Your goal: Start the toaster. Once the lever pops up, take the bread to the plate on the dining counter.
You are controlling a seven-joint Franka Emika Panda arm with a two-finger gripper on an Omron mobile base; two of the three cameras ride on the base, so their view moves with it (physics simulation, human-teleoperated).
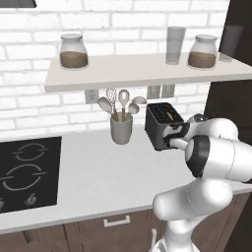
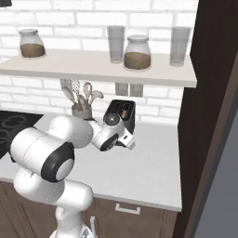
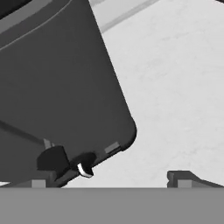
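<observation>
Reaching in low, the pincer (image 3: pixel 111 177) hangs with fingers spread wide beside the toaster (image 1: pixel 162 123) on the tabletop (image 1: pixel 98 172), presumably hunting its lever

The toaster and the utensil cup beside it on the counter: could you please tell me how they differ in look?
The toaster is a dark, nearly black box with slots in its top; the utensil cup is a light grey round cup. The utensil cup holds pale spoons and a whisk standing well above its rim, while something tan barely shows in the toaster's slots. The toaster stands taller and wider than the utensil cup. Both stand upright on the pale counter near the brick wall.
</observation>
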